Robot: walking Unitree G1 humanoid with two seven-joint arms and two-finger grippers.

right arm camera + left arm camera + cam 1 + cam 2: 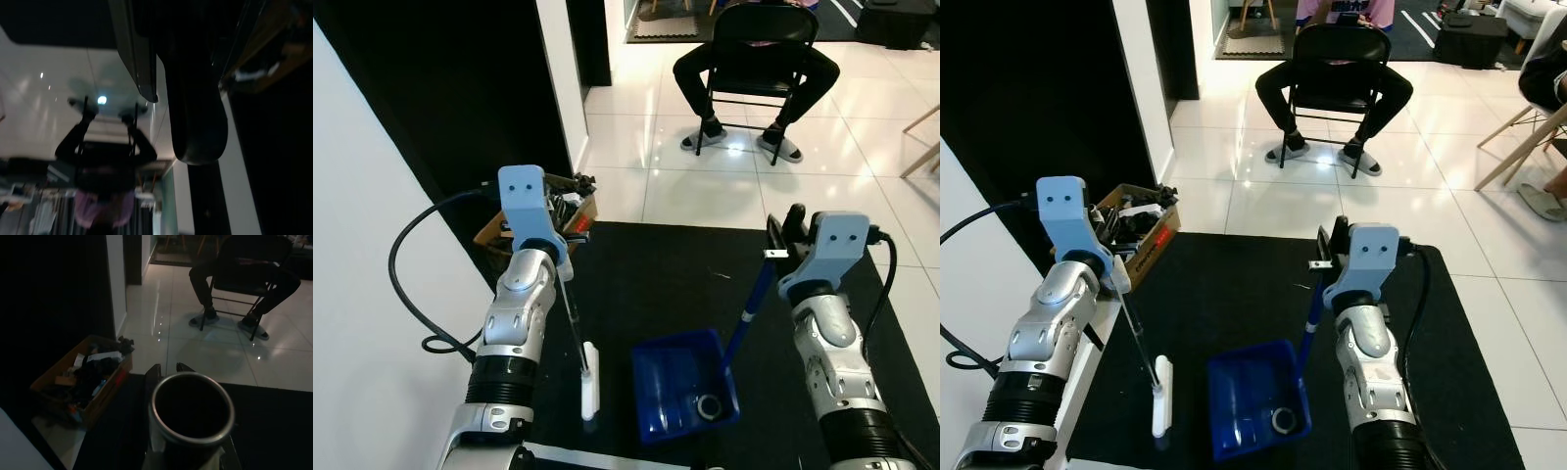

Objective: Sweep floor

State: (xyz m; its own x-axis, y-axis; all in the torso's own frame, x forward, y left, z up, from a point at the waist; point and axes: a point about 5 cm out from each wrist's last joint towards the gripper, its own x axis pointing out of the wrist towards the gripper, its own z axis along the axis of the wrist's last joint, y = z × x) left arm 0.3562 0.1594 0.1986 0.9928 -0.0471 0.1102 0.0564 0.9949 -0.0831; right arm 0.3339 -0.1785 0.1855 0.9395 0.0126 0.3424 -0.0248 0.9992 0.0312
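My left gripper [168,368] is shut on the thin metal handle [571,313] of a small brush, and the tube's open end [191,406] sits close to the wrist camera. The handle slants down to a white brush head [591,382] resting on the black mat [675,264]. My right gripper [781,233] is shut on the top of a blue handle [751,304]. That handle leads down to a blue dustpan [677,377] lying on the mat just right of the brush head. A small dark ring [709,406] lies inside the pan.
A cardboard box of clutter [570,208] stands at the mat's far left corner, beside a black wall panel. A person sits on a black folding chair [759,59] on the white tiles beyond. A wooden leg [920,147] slants in at the far right.
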